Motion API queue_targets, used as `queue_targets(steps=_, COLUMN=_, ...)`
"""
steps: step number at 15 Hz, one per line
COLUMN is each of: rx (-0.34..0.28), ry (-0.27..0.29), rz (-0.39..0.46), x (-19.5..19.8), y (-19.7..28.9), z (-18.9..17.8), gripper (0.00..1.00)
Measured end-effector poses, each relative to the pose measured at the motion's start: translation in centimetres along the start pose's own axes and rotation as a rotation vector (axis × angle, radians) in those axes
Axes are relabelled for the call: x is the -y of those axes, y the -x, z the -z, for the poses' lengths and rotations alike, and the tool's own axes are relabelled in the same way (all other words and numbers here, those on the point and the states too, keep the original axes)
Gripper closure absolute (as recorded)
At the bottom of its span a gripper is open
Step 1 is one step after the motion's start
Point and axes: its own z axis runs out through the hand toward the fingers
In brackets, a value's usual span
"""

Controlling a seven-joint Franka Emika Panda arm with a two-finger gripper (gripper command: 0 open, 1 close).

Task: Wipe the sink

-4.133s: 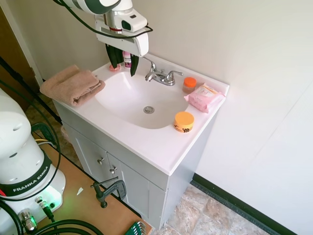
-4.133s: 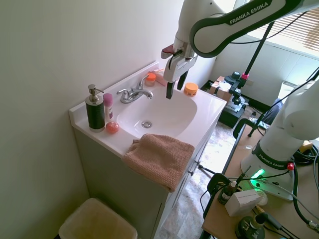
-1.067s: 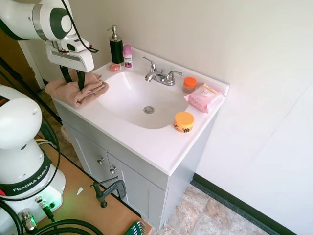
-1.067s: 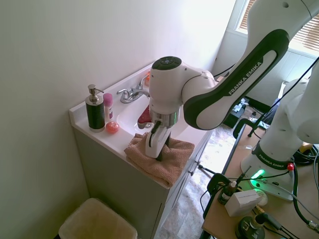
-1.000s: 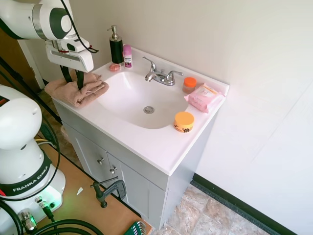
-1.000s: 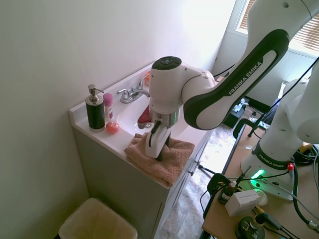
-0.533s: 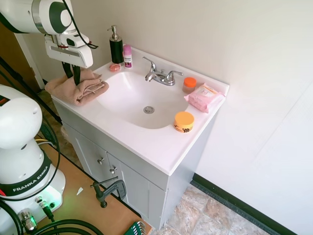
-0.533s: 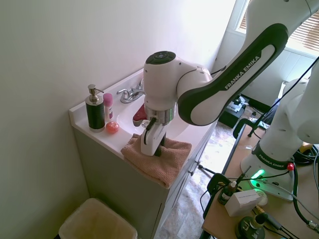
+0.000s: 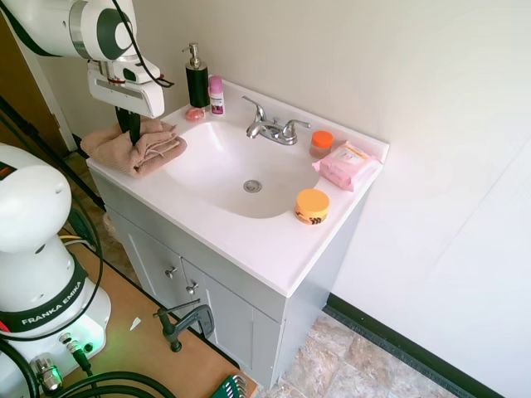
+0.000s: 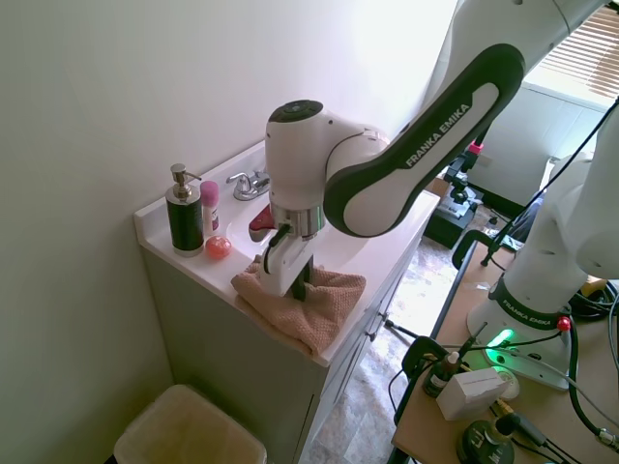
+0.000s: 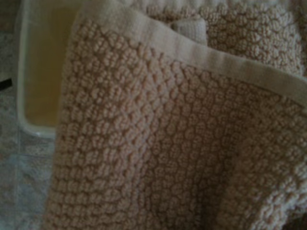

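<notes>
- The glossy white oval sink is sunk into the white vanity surface.
- The fingers are clamped on a bunched fold of the soft pink waffle-weave towel beside the basin.
- The towel likely drapes limply; gripping that thick fold suits it.

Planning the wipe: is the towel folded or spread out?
Folded and bunched: the towel lies in layered folds on the vanity top beside the sink, one part overhanging the front edge.

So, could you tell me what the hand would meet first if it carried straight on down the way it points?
The towel: the hand points down into its folds, with the vanity top beneath.
</notes>
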Motion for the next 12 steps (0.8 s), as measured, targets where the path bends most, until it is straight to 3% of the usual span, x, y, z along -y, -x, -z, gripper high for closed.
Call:
queue_targets(steps=9, rx=0.055, ry=-0.033, rz=-0.241, x=-2.7, y=-7.5, z=-0.5, gripper=1.00)
queue_targets(steps=12, rx=0.060, ry=0.015, rz=-0.274, x=-4.7, y=-10.9, z=-3.8, gripper=1.00)
